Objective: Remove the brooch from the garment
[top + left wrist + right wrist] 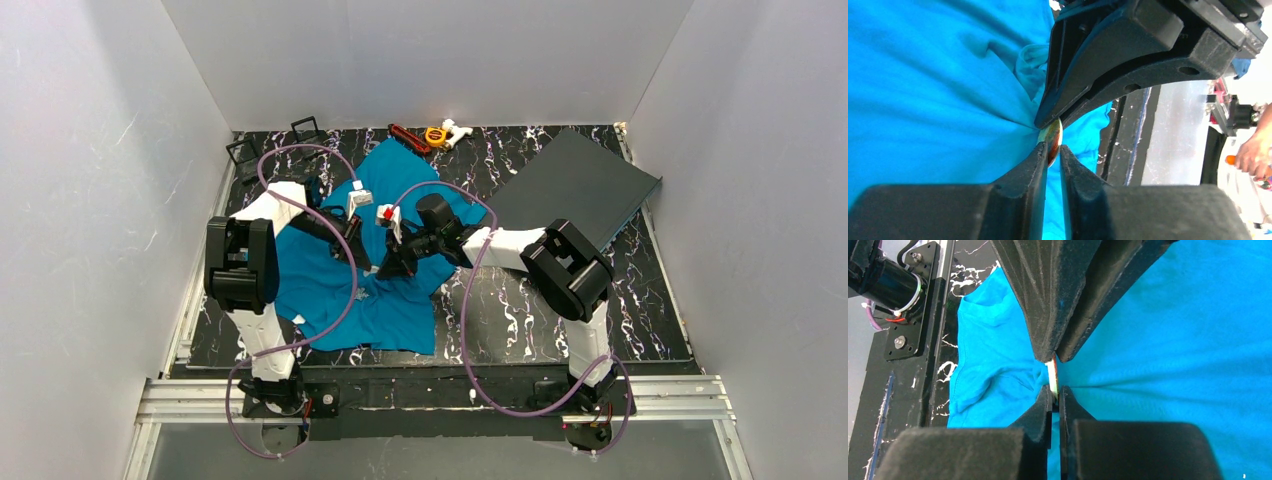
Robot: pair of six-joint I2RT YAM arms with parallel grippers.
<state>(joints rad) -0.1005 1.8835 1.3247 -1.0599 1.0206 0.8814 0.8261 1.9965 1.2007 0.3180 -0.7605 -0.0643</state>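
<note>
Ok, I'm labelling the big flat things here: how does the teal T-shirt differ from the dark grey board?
The T-shirt is teal, soft and rumpled; the board is dark grey, flat and straight-edged. The T-shirt lies centre-left, the board far right. The T-shirt bears the brooch, pinched by the left gripper and right gripper; the board is untouched. Both rest on the marbled table.

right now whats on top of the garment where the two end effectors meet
A small brooch, edge-on, gripped by both the left end effector and the right end effector. The garment puckers around it. Its face and pin are hidden by the fingers and cloth.
</note>
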